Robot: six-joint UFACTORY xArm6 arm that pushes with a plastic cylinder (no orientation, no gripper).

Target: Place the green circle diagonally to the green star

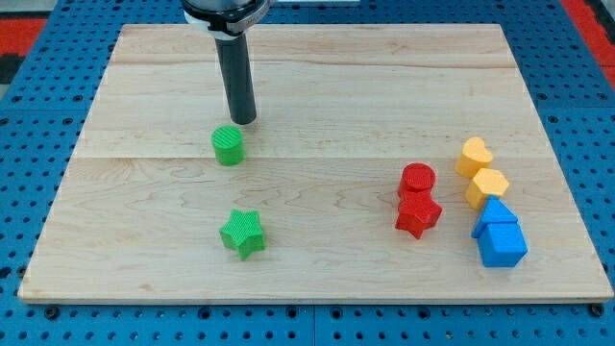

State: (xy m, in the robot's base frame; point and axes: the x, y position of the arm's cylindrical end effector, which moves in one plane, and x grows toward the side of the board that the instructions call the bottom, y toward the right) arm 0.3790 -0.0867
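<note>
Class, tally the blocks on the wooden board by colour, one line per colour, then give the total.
Green: 2, the green circle and the green star
Red: 2, and
Yellow: 2, and
Blue: 2, and
Total: 8

The rod (235, 67) is cut off by the view's top edge; the rear blue block (495, 211) looks partly hidden.

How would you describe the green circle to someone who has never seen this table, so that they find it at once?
Start from the wooden board and find the dark rod coming down from the view's top; my tip ends just above the green circle. It is a short round cylinder in the left half. The only other green block, the green star, lies further down and has points, while the circle is smooth-edged.
</note>
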